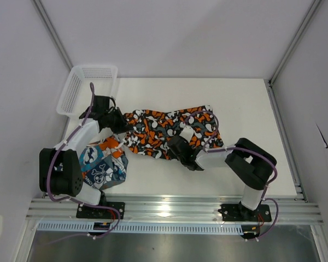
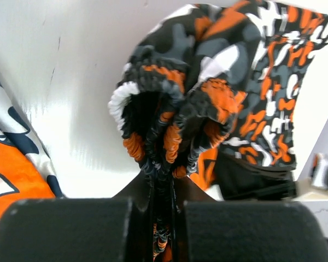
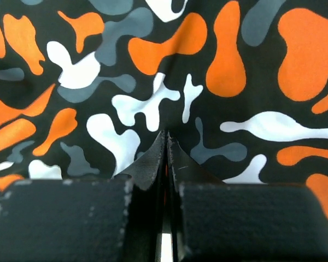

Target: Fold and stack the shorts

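Where left arm (image 1: 79, 139) crosses, skull shorts (image 1: 105, 166) lie — basket (image 1: 70, 95) behind.

- White plastic mesh basket (image 1: 71, 97), rectangular, open side up, at the far left corner of the tabletop, long side along the left edge.
- White matte rectangular tabletop (image 1: 246, 109), carrying the basket.
- Ribbed silver aluminium rails (image 1: 175, 209), running the whole near edge of the tabletop.
- White slotted plastic strip (image 1: 153, 226), parallel to the rails, just on their near side.
- Narrow silver aluminium track (image 1: 284, 136) along the right edge of the tabletop.
- White panel walls (image 1: 180, 33) beyond the far, left and right edges.
- Silver aluminium posts (image 1: 52, 30) rising from the two far corners.
- Dull grey metal sheet (image 1: 169, 248) nearest the camera, beyond the slotted strip.
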Controlling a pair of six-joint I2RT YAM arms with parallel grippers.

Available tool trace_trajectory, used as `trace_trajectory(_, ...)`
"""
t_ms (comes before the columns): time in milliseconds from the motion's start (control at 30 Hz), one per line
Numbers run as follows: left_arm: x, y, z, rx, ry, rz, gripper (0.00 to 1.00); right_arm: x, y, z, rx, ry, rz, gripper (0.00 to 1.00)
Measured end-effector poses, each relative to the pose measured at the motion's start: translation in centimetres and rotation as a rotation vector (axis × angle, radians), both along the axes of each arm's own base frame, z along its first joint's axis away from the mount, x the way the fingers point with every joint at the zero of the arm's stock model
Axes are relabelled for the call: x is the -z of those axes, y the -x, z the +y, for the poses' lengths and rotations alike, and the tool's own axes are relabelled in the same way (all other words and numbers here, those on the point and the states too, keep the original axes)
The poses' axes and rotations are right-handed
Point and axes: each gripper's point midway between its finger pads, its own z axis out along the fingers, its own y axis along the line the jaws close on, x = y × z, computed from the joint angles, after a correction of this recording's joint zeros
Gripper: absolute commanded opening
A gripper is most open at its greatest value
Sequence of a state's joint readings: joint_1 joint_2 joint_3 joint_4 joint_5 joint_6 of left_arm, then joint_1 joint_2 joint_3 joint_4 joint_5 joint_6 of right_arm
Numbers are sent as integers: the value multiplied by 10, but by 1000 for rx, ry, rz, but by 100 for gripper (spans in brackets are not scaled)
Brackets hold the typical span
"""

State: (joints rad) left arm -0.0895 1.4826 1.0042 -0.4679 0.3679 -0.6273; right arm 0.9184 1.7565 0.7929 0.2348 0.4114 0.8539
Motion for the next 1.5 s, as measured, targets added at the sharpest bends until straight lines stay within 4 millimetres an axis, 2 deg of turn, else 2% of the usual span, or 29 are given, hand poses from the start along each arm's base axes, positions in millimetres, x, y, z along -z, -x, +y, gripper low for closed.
trace_trajectory(167,-22,-7,1,9,-24,-1,0,0,2,33,-6,28,-53,0)
trace_trajectory(467,-38,2,2,20,-60,43,1,-1,31,93,-162,-1,-112,0)
trace_trajectory(600,-54,6,-8,42,-64,47,2,-2,40,112,-221,-15,-118,0)
trace_trajectory(833,-101,6,-33,82,-63,-10,2,-2,45,130,-288,-43,-109,0)
trace_trajectory(967,-111,12,-43,93,-79,-10,2,-4,45,144,-332,-68,-96,3)
trace_trajectory(1133,-119,18,-52,107,-109,-17,2,-8,45,140,-374,-106,-61,15)
trace_trajectory(1233,-120,19,-53,103,-125,-23,1,-26,44,132,-392,-150,-46,21)
trace_trajectory(1400,-122,20,-52,97,-166,-25,1,-91,34,128,-407,-296,-80,26)
trace_trajectory(1500,-127,19,-53,95,-178,-37,1,-118,28,120,-393,-344,-94,25)
